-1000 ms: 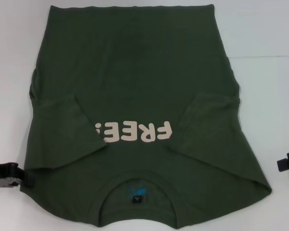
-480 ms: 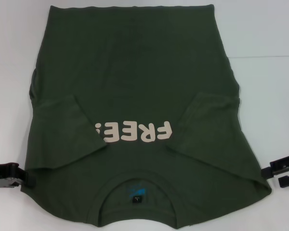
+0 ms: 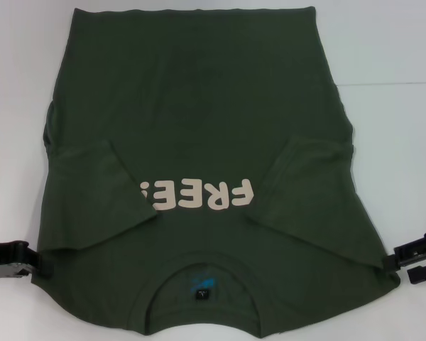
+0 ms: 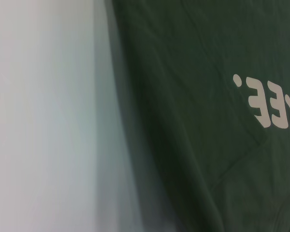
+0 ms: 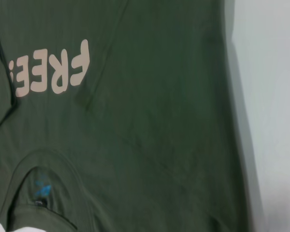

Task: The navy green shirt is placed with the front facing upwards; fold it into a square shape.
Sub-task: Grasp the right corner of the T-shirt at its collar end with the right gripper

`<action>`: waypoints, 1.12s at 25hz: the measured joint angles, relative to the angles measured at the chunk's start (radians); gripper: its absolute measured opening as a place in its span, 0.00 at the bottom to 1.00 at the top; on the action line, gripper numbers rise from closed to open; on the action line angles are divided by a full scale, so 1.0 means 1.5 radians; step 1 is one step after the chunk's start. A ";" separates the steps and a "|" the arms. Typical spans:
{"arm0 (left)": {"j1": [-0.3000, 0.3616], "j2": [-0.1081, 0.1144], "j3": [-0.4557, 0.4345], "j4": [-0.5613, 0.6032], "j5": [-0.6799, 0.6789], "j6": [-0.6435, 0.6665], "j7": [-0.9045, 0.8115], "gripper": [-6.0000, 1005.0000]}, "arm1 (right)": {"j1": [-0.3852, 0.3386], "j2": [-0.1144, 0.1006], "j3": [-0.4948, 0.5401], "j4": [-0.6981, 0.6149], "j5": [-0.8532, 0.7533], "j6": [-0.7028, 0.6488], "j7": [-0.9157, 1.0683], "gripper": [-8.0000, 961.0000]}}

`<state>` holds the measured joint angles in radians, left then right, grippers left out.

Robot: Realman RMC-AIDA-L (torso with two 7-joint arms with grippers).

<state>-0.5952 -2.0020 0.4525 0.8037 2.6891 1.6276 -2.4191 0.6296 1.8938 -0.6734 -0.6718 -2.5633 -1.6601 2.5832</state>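
Observation:
The navy green shirt [image 3: 199, 121] lies flat on the white table, front up, with its collar [image 3: 202, 288] nearest me and the hem far. The cream "FREE!" print [image 3: 199, 195] shows, and both sleeves are folded inward over the chest. My left gripper [image 3: 28, 261] sits low at the shirt's near left shoulder corner. My right gripper [image 3: 399, 266] is open at the near right shoulder corner, its jaws right at the cloth edge. The left wrist view shows the shirt's edge [image 4: 208, 121] and the right wrist view shows the shirt [image 5: 150, 121] with its collar.
The white table [image 3: 405, 142] surrounds the shirt on the left, right and far sides. A faint seam line [image 3: 390, 84] runs across the table at the right. Nothing else stands on it.
My right gripper has moved left and a little down, from the picture's edge to the shirt's right shoulder corner. The left gripper and the shirt have not moved.

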 joint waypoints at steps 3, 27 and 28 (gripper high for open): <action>0.000 0.000 0.000 -0.001 0.000 -0.001 0.000 0.04 | 0.000 0.003 -0.006 0.000 0.000 0.003 0.000 0.77; 0.000 -0.002 0.000 -0.002 -0.001 -0.005 0.000 0.04 | -0.002 0.013 -0.024 0.008 0.000 0.030 0.000 0.77; 0.000 -0.002 0.000 -0.002 -0.001 -0.005 0.000 0.04 | -0.001 0.014 -0.024 0.008 0.000 0.030 0.000 0.77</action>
<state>-0.5955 -2.0049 0.4526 0.8007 2.6875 1.6195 -2.4190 0.6276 1.9147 -0.7087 -0.6591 -2.5632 -1.6158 2.5832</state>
